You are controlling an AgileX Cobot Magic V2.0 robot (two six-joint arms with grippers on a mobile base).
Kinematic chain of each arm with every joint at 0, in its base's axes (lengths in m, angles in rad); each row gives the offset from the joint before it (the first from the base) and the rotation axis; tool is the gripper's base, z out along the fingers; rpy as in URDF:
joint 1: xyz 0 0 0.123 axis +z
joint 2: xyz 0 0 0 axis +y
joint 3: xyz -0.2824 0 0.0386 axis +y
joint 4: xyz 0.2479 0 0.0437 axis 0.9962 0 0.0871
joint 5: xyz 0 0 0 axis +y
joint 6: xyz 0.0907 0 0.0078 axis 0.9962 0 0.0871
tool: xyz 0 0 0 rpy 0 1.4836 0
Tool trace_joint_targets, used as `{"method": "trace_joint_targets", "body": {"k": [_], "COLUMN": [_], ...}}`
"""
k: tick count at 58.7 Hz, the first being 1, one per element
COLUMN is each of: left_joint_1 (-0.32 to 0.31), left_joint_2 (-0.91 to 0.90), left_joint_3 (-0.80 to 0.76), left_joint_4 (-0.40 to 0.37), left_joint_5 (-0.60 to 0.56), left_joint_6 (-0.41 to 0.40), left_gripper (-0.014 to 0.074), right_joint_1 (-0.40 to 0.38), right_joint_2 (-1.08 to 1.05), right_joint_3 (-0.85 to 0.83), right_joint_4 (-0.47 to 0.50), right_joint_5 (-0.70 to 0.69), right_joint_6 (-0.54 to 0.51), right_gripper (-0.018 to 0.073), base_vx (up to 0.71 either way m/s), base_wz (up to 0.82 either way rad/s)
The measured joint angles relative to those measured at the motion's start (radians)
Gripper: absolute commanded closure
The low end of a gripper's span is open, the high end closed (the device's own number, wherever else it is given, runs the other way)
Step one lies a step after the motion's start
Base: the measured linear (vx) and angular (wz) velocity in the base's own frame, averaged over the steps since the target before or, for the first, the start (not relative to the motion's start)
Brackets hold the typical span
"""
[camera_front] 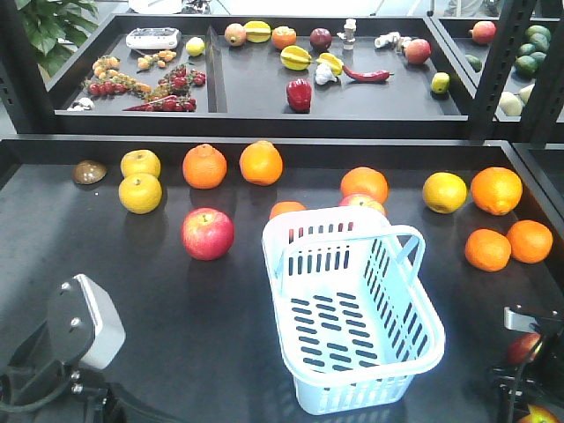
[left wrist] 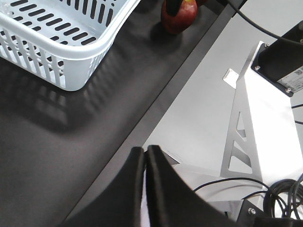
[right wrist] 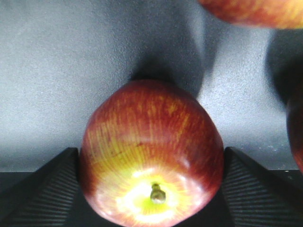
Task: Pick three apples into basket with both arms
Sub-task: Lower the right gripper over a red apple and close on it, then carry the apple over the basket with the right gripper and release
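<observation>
1. The right jaws grasp an apple (right wrist: 151,151). Their ribbed black pads (right wrist: 42,189) press its two flanks, with the stem end facing the camera. The left jaws are clenched on nothing.
2. The apple looks firm, fairly heavy and waxy-smooth, so probably slippery. Its widest girth is the best place to hold it, and a hard squeeze could bruise it.
3. It is at the near right corner of the matte dark surface (right wrist: 71,71), with another apple (right wrist: 255,12) near. The empty slotted plastic basket (camera_front: 370,388) stands to its left.
</observation>
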Motion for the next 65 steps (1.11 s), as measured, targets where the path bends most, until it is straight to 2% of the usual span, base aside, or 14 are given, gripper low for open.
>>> {"method": "trace_joint_targets", "body": {"k": [12, 15, 19, 27, 36, 39, 45, 49, 53, 57, 65], "left_joint_1": [0.0, 0.0, 0.0, 0.0, 0.0, 0.0, 0.0, 0.0, 0.0, 0.0, 0.0], "left_joint_2": [0.0, 0.0, 0.0, 0.0, 0.0, 0.0, 0.0, 0.0, 0.0, 0.0, 0.0], "left_joint_3": [0.0, 0.0, 0.0, 0.0, 0.0, 0.0, 0.0, 0.0, 0.0, 0.0, 0.0], "left_joint_4": [0.0, 0.0, 0.0, 0.0, 0.0, 0.0, 0.0, 0.0, 0.0, 0.0, 0.0], "left_joint_5": [0.0, 0.0, 0.0, 0.0, 0.0, 0.0, 0.0, 0.0, 0.0, 0.0, 0.0], "left_joint_6": [0.0, 0.0, 0.0, 0.0, 0.0, 0.0, 0.0, 0.0, 0.0, 0.0, 0.0], "left_gripper": [0.0603, 0.0603, 0.0603, 0.0603, 0.0603, 0.0603, 0.0603, 0.0603, 0.0603, 0.0603, 0.0603], "right_joint_1": [-0.001, -0.001, -0.001, -0.002, 0.029, 0.069, 0.199, 0.282, 0.354, 0.393, 0.42], "right_joint_2": [-0.101, -0.144, -0.224, -0.381, -0.58, -0.626, -0.674, -0.675, -0.656, -0.625, -0.552], "right_joint_3": [0.007, 0.007, 0.007, 0.007, 0.008, 0.013, 0.038, 0.057, 0.072, 0.074, 0.071], "right_joint_4": [0.007, 0.014, 0.045, 0.17, 0.39, 0.468, 0.632, 0.698, 0.727, 0.737, 0.753], "right_joint_5": [-0.046, -0.047, -0.044, -0.038, -0.016, -0.024, -0.094, -0.159, -0.233, -0.283, -0.345], "right_joint_6": [0.0, -0.004, -0.035, -0.133, -0.276, -0.319, -0.386, -0.418, -0.436, -0.444, -0.456], "right_gripper": [0.0529, 0.0575, 0.0571, 0.0565, 0.0564, 0.0562, 0.0555, 0.0537, 0.0496, 0.0426, 0.0207], "base_vx": [0.0, 0.0, 0.0, 0.0, 0.0, 0.0, 0.0, 0.0, 0.0, 0.0, 0.0], "base_wz": [0.0, 0.0, 0.0, 0.0, 0.0, 0.0, 0.0, 0.0, 0.0, 0.0, 0.0]}}
